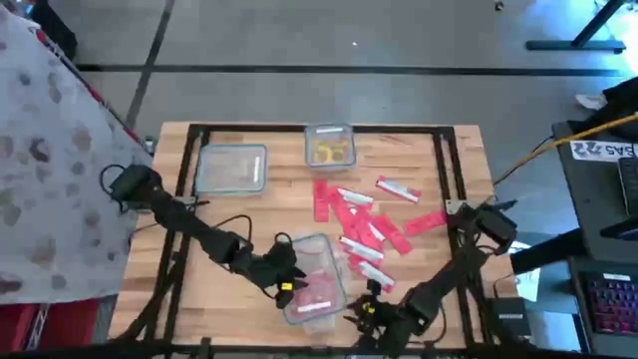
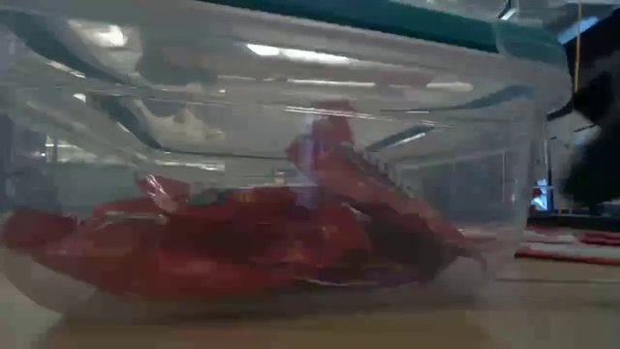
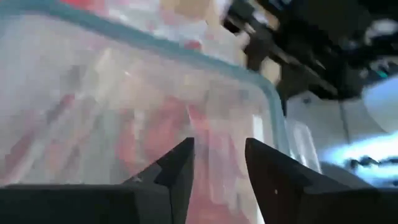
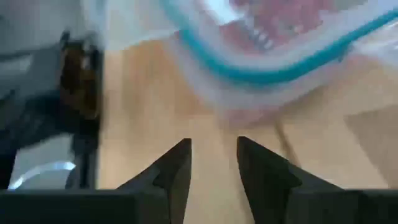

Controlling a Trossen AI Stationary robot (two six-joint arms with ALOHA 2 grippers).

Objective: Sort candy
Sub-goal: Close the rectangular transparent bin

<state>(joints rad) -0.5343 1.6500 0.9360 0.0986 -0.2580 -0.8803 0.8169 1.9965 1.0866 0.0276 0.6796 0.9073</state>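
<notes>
Overhead shows loose candy (image 1: 364, 221) on the table (image 1: 249, 214); wrist views show each gripper parted, empty.

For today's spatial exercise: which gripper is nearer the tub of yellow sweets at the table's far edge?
The left gripper. The tub of yellow sweets is far from both: the left gripper and right gripper both sit at the near edge, flanking the tub of red candy.

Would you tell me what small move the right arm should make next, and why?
Probably reach the right gripper toward the loose red packets on the table. Its fingers hold nothing, and red candy already fills the near tub, so those packets likely go there next. The left gripper waits by that tub.
</notes>
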